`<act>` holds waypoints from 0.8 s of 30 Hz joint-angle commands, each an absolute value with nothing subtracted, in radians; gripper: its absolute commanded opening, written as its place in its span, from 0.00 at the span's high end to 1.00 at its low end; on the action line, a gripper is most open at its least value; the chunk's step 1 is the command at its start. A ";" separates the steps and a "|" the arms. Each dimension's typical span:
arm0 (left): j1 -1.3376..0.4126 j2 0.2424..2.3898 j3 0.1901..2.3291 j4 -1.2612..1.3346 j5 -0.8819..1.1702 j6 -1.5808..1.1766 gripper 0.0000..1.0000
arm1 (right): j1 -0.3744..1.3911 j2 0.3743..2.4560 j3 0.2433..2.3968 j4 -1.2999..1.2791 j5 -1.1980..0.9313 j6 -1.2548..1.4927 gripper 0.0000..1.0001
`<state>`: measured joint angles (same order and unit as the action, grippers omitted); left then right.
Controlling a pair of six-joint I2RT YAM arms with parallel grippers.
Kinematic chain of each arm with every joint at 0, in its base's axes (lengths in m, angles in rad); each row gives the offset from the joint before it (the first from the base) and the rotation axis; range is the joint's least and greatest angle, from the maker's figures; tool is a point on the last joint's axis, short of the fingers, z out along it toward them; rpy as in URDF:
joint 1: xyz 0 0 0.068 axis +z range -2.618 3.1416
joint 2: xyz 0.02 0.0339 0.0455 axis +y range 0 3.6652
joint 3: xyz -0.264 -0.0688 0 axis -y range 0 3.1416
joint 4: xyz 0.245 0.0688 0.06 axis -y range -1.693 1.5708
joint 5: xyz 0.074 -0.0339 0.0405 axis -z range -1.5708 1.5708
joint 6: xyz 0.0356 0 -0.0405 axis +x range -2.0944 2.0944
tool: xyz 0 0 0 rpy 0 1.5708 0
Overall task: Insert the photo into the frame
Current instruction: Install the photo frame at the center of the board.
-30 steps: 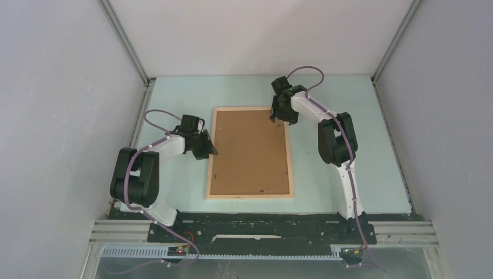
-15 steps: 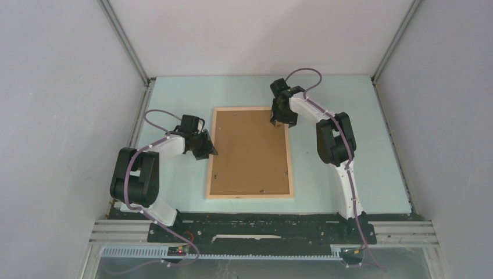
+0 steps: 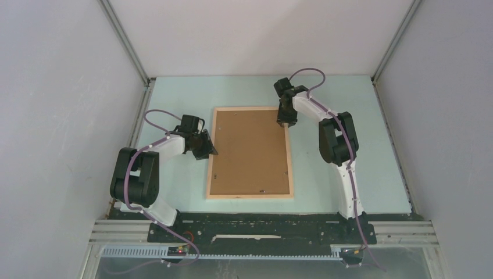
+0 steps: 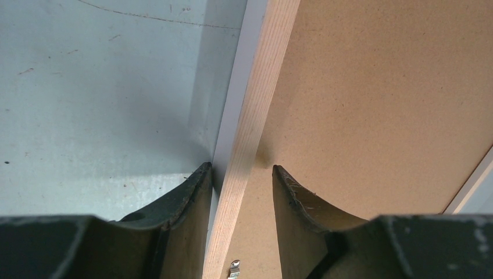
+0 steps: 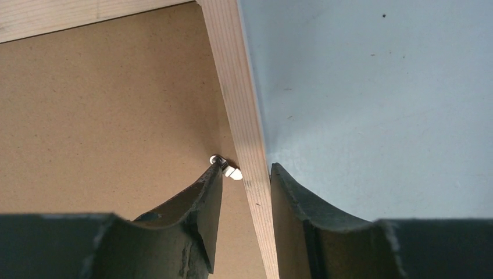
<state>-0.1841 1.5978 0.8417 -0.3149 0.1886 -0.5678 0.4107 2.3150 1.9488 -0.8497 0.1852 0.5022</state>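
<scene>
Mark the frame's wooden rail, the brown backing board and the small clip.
frame's wooden rail (image 4: 256,116), left wrist view, middle of its pale top face.
brown backing board (image 3: 250,148), top external view, centre of the board.
small clip (image 5: 232,172), right wrist view, its white tip.

The frame (image 4: 256,116) is pale bare wood, grain showing; the photo (image 4: 372,87) shows a matt brown board back (finely speckled); tabletop (image 4: 87,87) matt, lightly scuffed.

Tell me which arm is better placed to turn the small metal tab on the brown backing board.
Right, likely. The right gripper straddles the right rail of the pale wooden frame, its inner fingertip at the small metal tab. The left gripper sits on the opposite rail.
</scene>
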 commanded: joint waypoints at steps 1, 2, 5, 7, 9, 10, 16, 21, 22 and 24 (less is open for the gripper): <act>-0.203 1.586 0.848 -0.307 0.218 -0.575 0.56 | 0.412 2.277 1.912 -0.843 0.185 0.469 0.58; -0.203 1.586 0.847 -0.306 0.218 -0.575 0.56 | 0.411 2.273 1.906 -0.839 0.185 0.464 0.59; -0.203 1.585 0.844 -0.306 0.217 -0.575 0.56 | 0.412 2.252 1.881 -0.815 0.173 0.438 0.55; -0.203 1.584 0.843 -0.305 0.215 -0.575 0.56 | 0.409 2.241 1.868 -0.804 0.169 0.423 0.52; -0.203 1.584 0.842 -0.306 0.214 -0.575 0.56 | 0.403 2.238 1.862 -0.804 0.164 0.418 0.51; -0.203 1.584 0.841 -0.307 0.213 -0.575 0.56 | 0.400 2.238 1.859 -0.806 0.164 0.416 0.50; -0.204 1.580 0.845 -0.310 0.213 -0.575 0.56 | 0.390 2.224 1.829 -0.789 0.160 0.411 0.56; -0.203 1.573 0.846 -0.317 0.210 -0.574 0.56 | 0.384 2.224 1.827 -0.772 0.155 0.406 0.65; -0.203 1.573 0.847 -0.319 0.209 -0.574 0.56 | 0.384 2.228 1.829 -0.772 0.155 0.404 0.65; -0.203 1.570 0.847 -0.321 0.210 -0.574 0.56 | 0.382 2.232 1.835 -0.774 0.150 0.405 0.66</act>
<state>-0.1841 1.5963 0.8417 -0.3157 0.1875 -0.5678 0.3901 2.2574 1.8439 -0.7624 0.1455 0.4263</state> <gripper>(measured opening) 0.442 0.351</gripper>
